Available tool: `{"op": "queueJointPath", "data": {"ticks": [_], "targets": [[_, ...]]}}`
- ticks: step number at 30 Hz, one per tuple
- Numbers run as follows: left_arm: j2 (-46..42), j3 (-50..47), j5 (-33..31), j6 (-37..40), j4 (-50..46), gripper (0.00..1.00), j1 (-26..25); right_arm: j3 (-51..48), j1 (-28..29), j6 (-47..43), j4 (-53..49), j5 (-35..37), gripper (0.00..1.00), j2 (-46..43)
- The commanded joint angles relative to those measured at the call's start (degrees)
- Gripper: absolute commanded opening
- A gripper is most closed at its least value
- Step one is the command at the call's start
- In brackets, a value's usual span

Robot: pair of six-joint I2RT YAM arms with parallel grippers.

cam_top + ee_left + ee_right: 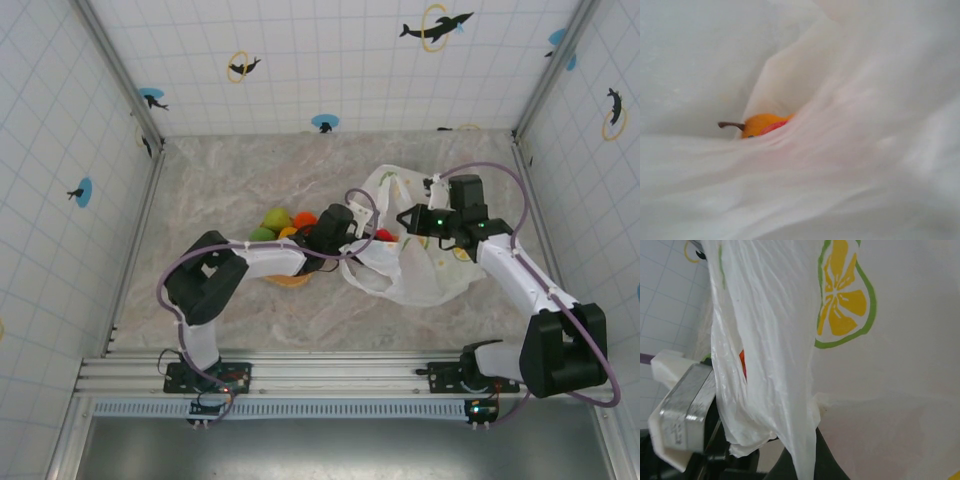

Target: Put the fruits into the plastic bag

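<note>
Room: table (pixel 220 180) is bare on the L side and the far side. Walls (pixel 100 150) close it in on 3 sides. The middle is crowded, w/ both arms meeting there.

The plastic bag (pixel 430 275) lies right of middle, crumpled. Its long way runs from the far loops down to the near-R corner. Its mouth faces left, toward the L arm. Near-R edge of the bag is near the R wall but not touching it.

The fruits (pixel 285 222) sit in a small heap just left of the bag, by the L arm. They are green, yellow-green, orange and red, in a tan basket (pixel 292 281).

L claw (pixel 345 232) is at the bag's mouth, w/ white film all round its camera. Can't tell if it's spread or holding anything. An orange fruit (pixel 762 125) peeks out of the folds ahead of it, stem (pixel 731 125) pointing left. A red fruit (pixel 383 236) shows at the mouth, btwn the 2 claws.

R claw (pixel 405 218) is pressed together, pinching the bag's film at the far edge of the mouth. The bag hangs over it, lemon print (pixel 842 295) up close.
</note>
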Motion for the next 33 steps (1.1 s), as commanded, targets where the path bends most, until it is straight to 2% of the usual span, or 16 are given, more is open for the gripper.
{"op": "queueJointPath", "data": {"ticks": [1, 7, 12, 17, 33], "targets": [[3.09, 3.12, -4.05, -6.45, 10.07, 0.52, -0.21, 1.45, -0.27, 0.21, 0.29, -1.6, 0.0, -0.72], [8.53, 7.3, -7.23, -10.74, 13.71, 0.54, -0.73, 0.37, -0.78, 0.0, 0.31, -1.71, 0.0, -0.64], [12.73, 10.59, -10.14, -11.84, 13.03, 0.58, -1.05, 0.3, -1.2, -0.12, 0.55, -1.92, 0.0, -0.46], [15.07, 13.16, -9.99, -11.75, 11.56, 0.61, -1.05, 0.45, -1.44, -0.38, 0.34, -2.15, 0.0, -0.28], [11.67, 11.93, -9.32, -8.6, 7.9, 0.78, -1.0, -0.75, -2.2, -0.97, -0.02, -2.03, 0.0, -1.07]]}}
